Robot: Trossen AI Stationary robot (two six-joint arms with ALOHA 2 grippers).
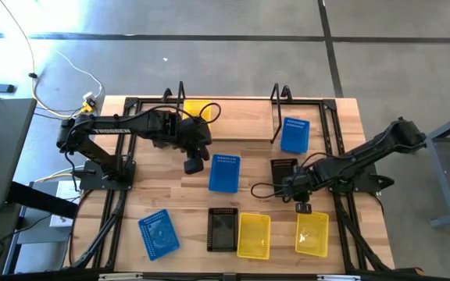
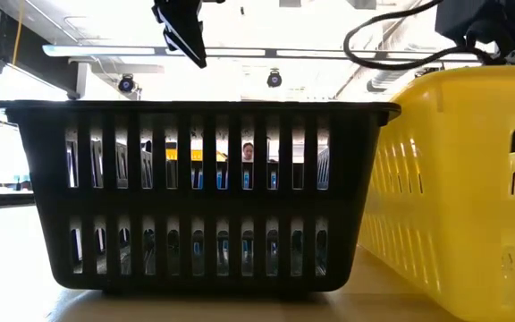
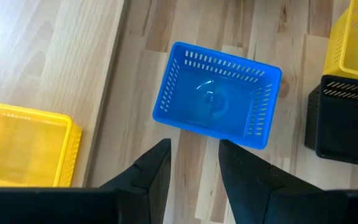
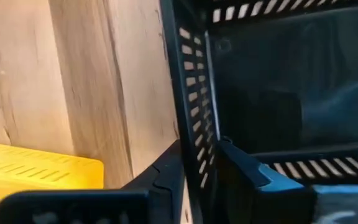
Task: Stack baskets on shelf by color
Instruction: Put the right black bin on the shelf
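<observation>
Right wrist view shows your right gripper (image 4: pixel 201 163) closing on the black basket (image 4: pixel 278 81) wall, frame centre; a thin-wall pinch could slip. Left gripper (image 3: pixel 194 165), released, hovers near the blue basket (image 3: pixel 216 93).

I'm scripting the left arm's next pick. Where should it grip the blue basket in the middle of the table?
Probably a rim wall of the blue basket, from straight above: it sits upright, open-topped, clear of neighbours. The left gripper, open, could straddle that thin wall.
</observation>
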